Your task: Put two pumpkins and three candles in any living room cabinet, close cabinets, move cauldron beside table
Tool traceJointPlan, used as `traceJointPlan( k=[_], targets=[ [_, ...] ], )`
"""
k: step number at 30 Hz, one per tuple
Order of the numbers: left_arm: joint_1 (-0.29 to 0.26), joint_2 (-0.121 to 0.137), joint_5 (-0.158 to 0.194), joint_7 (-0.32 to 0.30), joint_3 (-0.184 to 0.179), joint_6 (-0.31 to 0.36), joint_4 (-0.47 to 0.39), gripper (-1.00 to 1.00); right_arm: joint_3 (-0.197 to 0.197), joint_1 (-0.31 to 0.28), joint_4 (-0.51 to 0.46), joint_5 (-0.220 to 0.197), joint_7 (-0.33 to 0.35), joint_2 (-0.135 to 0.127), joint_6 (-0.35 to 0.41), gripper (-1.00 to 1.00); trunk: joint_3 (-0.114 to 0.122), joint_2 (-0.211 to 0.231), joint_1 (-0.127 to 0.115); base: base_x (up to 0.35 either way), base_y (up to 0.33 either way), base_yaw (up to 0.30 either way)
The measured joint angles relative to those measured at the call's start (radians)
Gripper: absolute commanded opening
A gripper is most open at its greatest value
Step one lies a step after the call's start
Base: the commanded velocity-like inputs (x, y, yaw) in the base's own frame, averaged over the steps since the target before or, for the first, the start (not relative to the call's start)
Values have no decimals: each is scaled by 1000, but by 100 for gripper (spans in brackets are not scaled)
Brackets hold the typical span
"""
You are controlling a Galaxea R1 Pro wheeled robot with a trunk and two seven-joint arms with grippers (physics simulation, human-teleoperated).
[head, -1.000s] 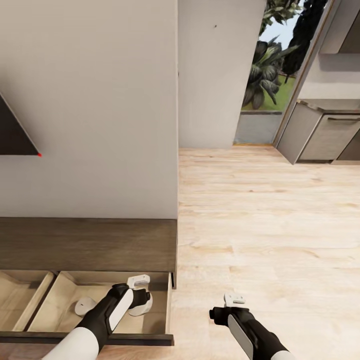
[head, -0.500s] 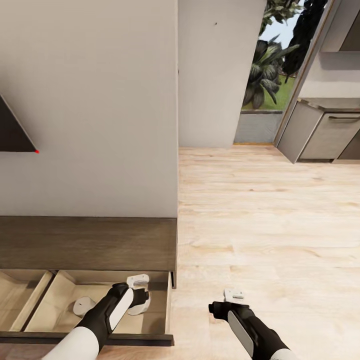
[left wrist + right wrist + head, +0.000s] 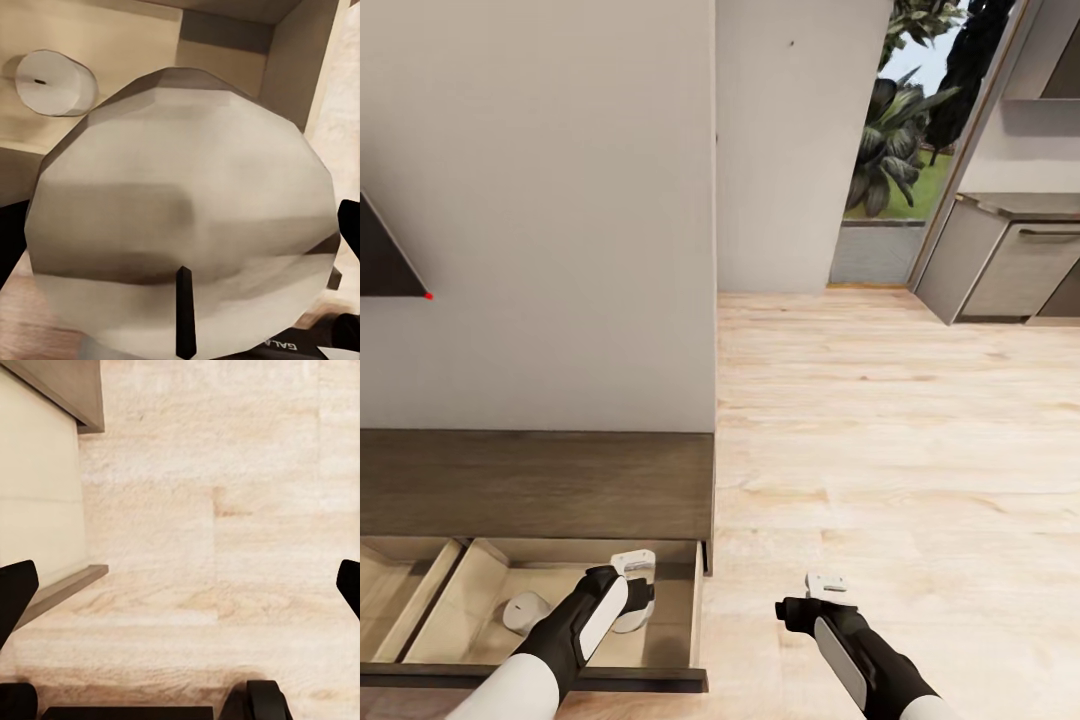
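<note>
The long dark-brown cabinet stands against the wall with its right-hand drawer pulled out, showing a beige interior. One pale candle lies on the drawer floor. My left gripper hangs over that drawer, shut on a second candle, which looms large in the left wrist view. My right gripper is open and holds nothing, above the wood floor just right of the drawer's corner. The pumpkins and the cauldron are out of view.
A second open drawer lies to the left. Bare plank floor stretches right and ahead. Grey kitchen units stand at the far right beside a glass door. A dark screen corner hangs on the wall.
The head view has drifted a little, so the wall items sit slightly higher. Both grippers have crept slightly forward; the left still holds its candle over the drawer.
</note>
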Motion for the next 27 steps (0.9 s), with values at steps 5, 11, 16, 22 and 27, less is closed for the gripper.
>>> traceJointPlan(
  k=[5, 11, 16, 22, 27],
  targets=[
    [0, -1, 0, 0, 0, 0, 0, -100, 0, 1, 1, 0, -1, 1, 0, 100, -16, -35, 19, 0, 0, 0],
    [0, 0, 0, 0, -1, 0, 0, -100, 0, 0, 0, 0, 1, 2, 0, 100, -34, -77, 42, 0, 0, 0],
    [0, 0, 0, 0, -1, 0, 0, -100, 0, 0, 0, 0, 3, -1, -1, 100, -50, -112, 61, 0, 0, 0],
    [0, 0, 0, 0, -1, 0, 0, -100, 0, 0, 0, 0, 4, -1, -2, 100, -69, -154, 84, 0, 0, 0],
    [0, 0, 0, 0, -1, 0, 0, -100, 1, 1, 0, 0, 4, 1, -2, 100, -85, -189, 104, 0, 0, 0]
  ],
)
